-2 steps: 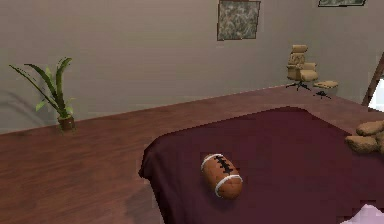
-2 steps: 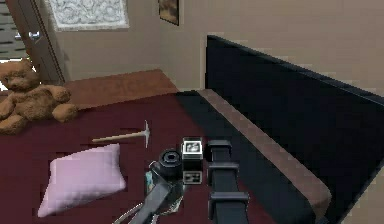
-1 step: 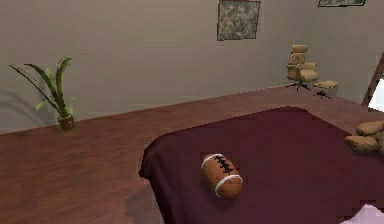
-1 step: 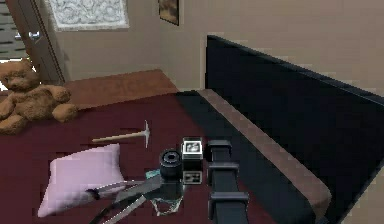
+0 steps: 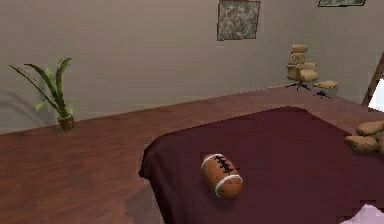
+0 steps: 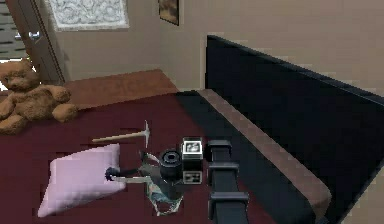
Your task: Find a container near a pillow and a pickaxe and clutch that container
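Gripper: dark two-finger gripper (image 6: 135, 176) sits above the maroon bed cover (image 6: 60, 145) at the pillow's edge; I cannot tell whether it holds anything.
Container: pale see-through object (image 6: 168, 160) with a light rim on the cover, close by the gripper's body.
Pillow: pale pink square cushion (image 6: 85, 178), just beside the fingers.
Pickaxe: wooden-handled pickaxe (image 6: 122, 135) lying flat, near the cushion.
Bear: brown plush teddy bear (image 6: 30, 100), well apart.

Robot body
The arm (image 6: 222, 188) is rendered as a dark square bar; two black-marked white squares (image 6: 192, 150) and a dark, thin-fingered gripper (image 6: 140, 182) are fitted.
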Controlling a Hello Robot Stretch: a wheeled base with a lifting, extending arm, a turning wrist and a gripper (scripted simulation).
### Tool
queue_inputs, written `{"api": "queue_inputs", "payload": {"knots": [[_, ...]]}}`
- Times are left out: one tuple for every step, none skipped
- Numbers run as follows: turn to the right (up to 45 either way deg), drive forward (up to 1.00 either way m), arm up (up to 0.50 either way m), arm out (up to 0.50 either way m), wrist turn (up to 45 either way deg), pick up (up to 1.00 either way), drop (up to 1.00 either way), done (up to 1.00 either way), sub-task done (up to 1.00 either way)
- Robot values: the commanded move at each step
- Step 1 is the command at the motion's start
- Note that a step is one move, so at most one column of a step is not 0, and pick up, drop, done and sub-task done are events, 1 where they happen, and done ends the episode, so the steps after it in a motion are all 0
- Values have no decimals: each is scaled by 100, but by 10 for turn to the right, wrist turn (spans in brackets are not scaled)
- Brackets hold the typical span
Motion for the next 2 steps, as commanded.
{"api": "queue_inputs", "payload": {"knots": [[0,0,0,0,330,0,0,0,0],[0,0,0,2,0,0,0,0,0]]}}
